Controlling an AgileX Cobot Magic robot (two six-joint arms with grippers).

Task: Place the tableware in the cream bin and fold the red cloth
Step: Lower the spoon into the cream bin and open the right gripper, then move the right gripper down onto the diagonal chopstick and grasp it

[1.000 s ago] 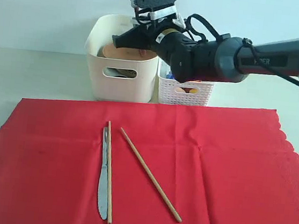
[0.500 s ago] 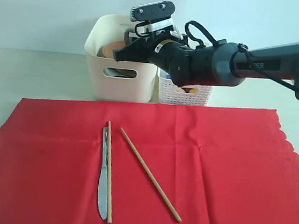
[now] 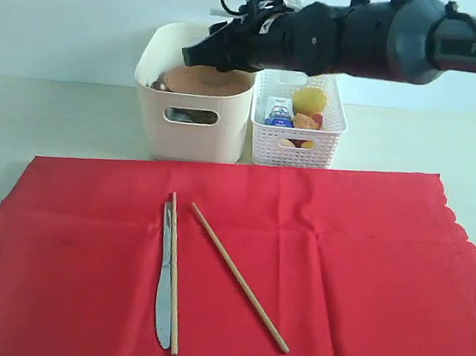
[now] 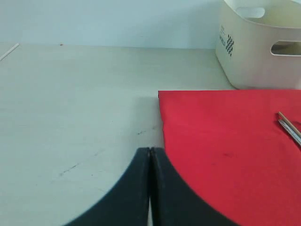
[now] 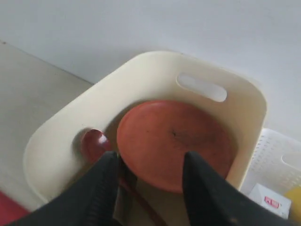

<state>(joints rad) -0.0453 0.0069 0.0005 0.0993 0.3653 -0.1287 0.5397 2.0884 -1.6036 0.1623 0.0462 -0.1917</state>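
Right wrist view: right end effector (image 5: 150, 159), jaws apart, partly covers plate (image 5: 174, 134) and spoon (image 5: 94, 143).

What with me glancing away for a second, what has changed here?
The right gripper opened and let go of the spoon, which now lies in the cream bin beside the plate; the arm then shifted a little. The knife, chopsticks, red cloth and shut left gripper stayed put.
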